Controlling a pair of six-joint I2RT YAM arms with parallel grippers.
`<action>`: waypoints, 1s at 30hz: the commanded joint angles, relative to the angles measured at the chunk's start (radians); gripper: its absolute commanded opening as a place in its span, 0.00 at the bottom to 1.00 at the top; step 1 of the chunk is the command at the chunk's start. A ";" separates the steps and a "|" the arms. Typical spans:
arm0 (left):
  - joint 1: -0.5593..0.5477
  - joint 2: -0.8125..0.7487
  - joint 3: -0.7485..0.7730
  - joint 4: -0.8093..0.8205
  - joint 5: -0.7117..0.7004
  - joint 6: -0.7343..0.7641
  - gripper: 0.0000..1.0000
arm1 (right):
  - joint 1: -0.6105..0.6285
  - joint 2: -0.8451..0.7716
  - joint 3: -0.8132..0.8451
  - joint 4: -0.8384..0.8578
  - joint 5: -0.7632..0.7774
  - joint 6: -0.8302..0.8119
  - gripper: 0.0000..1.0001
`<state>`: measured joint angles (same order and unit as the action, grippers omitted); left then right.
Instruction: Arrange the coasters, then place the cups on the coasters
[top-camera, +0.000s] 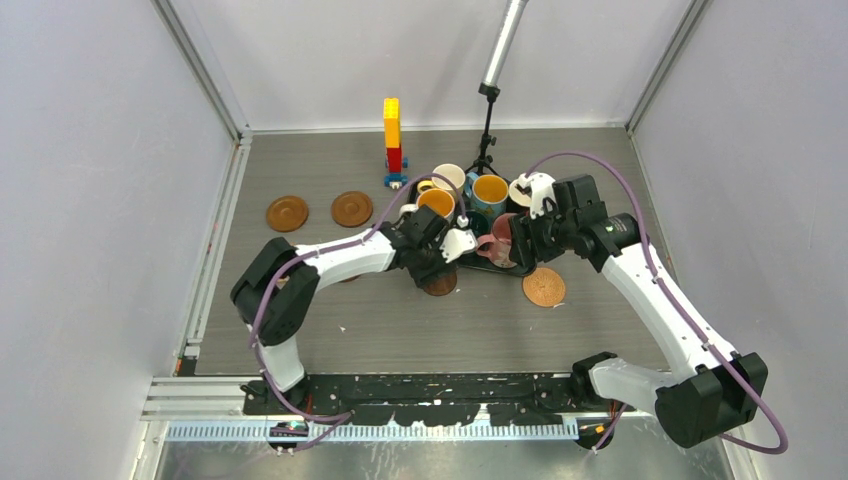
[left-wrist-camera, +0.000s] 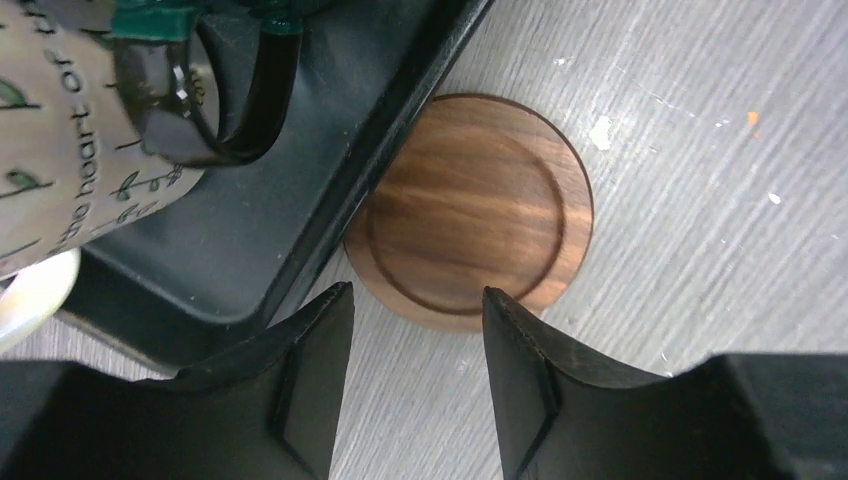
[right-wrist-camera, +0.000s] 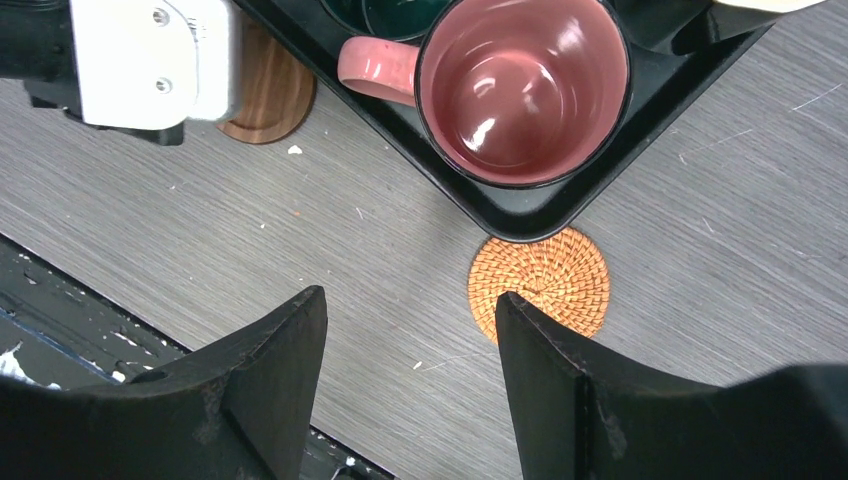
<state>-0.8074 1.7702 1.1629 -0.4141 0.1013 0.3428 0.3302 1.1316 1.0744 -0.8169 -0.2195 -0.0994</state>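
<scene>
My left gripper (left-wrist-camera: 418, 300) hangs open just above a glossy brown wood coaster (left-wrist-camera: 470, 205) that lies on the table against the black tray (left-wrist-camera: 250, 200), and nothing is between its fingers. A white patterned mug (left-wrist-camera: 60, 150) and a dark teal mug handle (left-wrist-camera: 215, 90) sit in the tray. My right gripper (right-wrist-camera: 412, 305) is open over bare table, next to a woven coaster (right-wrist-camera: 540, 283) that touches the tray corner holding the pink mug (right-wrist-camera: 525, 85). From above, two more brown coasters (top-camera: 287, 212) (top-camera: 352, 208) lie at the back left. The cream-yellow mug (top-camera: 448, 177) and the blue mug (top-camera: 489, 190) stand in the tray.
A yellow, red and blue toy brick tower (top-camera: 392, 140) stands behind the tray, next to a black lamp stand (top-camera: 486, 140). My left arm's white wrist camera (right-wrist-camera: 150, 60) overhangs the wood coaster. Metal rails run along the left side and the near edge of the table.
</scene>
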 joint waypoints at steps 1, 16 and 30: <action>-0.015 0.046 0.034 0.077 -0.048 -0.003 0.51 | -0.004 -0.023 0.001 0.002 0.004 0.009 0.67; -0.010 -0.086 -0.173 -0.090 -0.041 0.077 0.50 | -0.004 -0.007 0.013 0.004 0.002 -0.008 0.67; 0.194 -0.347 -0.464 -0.307 -0.014 0.249 0.53 | -0.004 0.027 0.034 0.004 -0.025 -0.010 0.67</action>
<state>-0.7101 1.4307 0.7666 -0.5392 0.1070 0.5095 0.3298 1.1534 1.0679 -0.8246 -0.2253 -0.1024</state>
